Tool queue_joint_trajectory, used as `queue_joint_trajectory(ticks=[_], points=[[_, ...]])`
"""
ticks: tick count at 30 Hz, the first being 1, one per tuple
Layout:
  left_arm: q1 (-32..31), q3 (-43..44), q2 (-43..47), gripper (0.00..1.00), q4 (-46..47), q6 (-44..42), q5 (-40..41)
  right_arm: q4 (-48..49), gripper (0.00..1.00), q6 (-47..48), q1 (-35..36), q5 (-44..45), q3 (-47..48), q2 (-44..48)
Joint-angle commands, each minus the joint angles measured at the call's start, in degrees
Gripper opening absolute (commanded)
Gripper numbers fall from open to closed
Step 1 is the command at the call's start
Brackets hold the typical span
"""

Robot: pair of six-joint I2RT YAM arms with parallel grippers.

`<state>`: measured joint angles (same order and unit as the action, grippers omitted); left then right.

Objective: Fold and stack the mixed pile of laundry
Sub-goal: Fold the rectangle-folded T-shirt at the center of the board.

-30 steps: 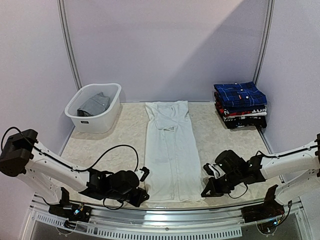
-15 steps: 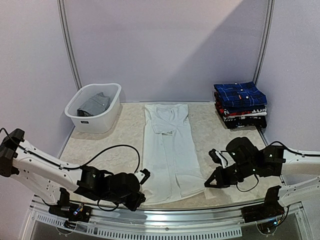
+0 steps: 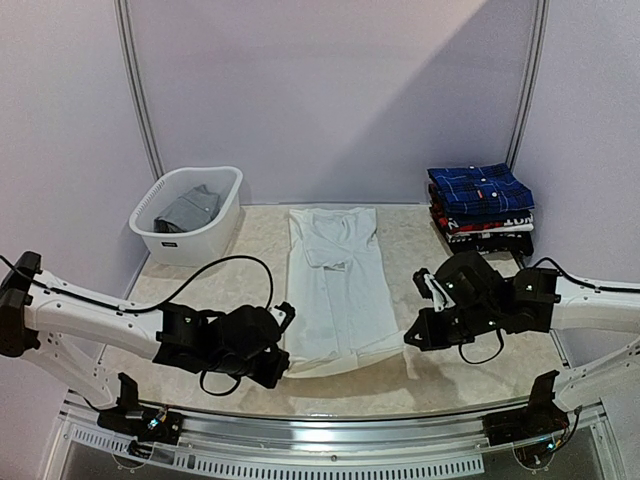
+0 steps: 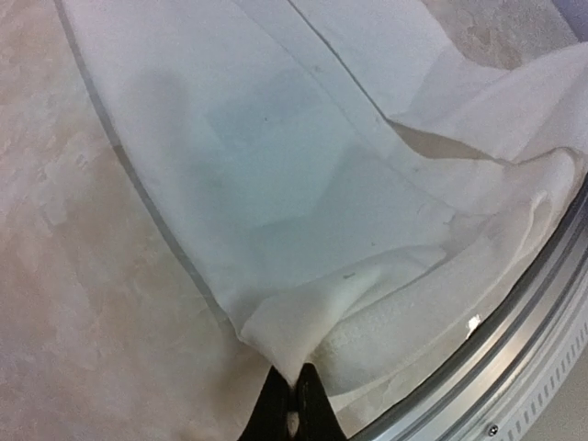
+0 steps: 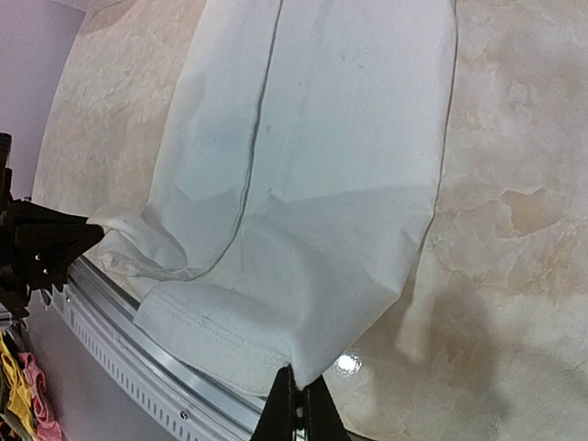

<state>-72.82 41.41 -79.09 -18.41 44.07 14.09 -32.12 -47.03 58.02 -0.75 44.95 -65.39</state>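
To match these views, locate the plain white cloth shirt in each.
Top external: plain white cloth shirt lies central, stretching far to near.
Left wrist: shirt fills upper right, corner pinched at bottom.
Right wrist: shirt fills upper middle, corner pinched at bottom.
Shared landmark: silver metal rail along the near edge.

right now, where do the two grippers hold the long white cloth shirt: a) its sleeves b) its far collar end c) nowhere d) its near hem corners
d: the left gripper and right gripper each pinch a near hem corner of the long white cloth shirt
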Motion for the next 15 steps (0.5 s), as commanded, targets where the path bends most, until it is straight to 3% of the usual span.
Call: queue_joint_trajectory(ticks=[1, 15], points=[[3.4, 2.1, -0.4, 0.00, -1.6, -2.4, 1.6, 0.9, 0.00, 1.1, 0.2, 6.7, 2.5, -1.9], [9.4, 12.7, -4.1, 0.00, -7.5, -7.9, 9.6, 1.2, 0.00, 0.8, 0.2, 19.4, 10.0, -11.8]])
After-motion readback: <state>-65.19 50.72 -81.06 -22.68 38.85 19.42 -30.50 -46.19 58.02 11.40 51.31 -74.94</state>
